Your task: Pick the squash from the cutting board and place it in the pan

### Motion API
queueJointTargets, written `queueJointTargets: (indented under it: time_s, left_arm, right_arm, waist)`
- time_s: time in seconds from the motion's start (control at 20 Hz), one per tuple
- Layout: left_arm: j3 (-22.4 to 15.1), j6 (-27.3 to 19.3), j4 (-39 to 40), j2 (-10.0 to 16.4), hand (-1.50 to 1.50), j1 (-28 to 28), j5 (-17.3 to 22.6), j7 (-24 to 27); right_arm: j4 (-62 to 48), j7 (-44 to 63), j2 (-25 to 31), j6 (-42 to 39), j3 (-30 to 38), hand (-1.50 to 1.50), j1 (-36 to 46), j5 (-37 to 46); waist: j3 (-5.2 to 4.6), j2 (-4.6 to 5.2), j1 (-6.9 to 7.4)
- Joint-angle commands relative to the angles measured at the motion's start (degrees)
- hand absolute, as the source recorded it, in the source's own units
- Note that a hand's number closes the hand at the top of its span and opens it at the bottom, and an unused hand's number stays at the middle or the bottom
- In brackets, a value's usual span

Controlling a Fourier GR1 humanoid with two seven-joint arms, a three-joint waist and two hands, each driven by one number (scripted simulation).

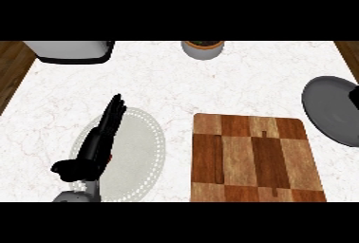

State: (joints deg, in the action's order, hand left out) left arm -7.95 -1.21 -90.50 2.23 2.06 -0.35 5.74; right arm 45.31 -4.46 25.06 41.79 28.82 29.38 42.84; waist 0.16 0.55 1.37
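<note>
My left hand (97,142) rests at the frame's left, fingers straight and pressed together, edge-on over a round white lace-rimmed mat (140,156); I judge it idle, since the work lies rightward. No squash shows on the chequered wooden cutting board (256,159) at lower centre, nor in the visible part of the smooth grey pan (326,109) at the right edge.

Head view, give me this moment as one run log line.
squash: not visible | cutting board: bare | pan: at right edge | left hand: open over white mat | right hand: sliver over pan, state unclear
</note>
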Motion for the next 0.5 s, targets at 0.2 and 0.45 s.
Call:
queueJointTargets:
  time_s: [0.2, 0.45]
  left_arm:
    - [0.83, 2.29, 1.95, 1.08, 0.0, 2.02, 0.78, 0.63]
    - [1.15, 2.54, 1.69, 1.33, 0.0, 3.96, 1.11, -0.85]
  right_arm:
    - [-19.92, -15.37, 7.86, 3.57, 7.14, 1.5, 8.84, -7.41]
    - [-29.89, -2.16, 11.72, -17.1, -0.32, -1.5, 8.89, 0.18]
  waist:
    - [0.15, 0.65, 1.3]
    - [0.08, 1.17, 2.64]
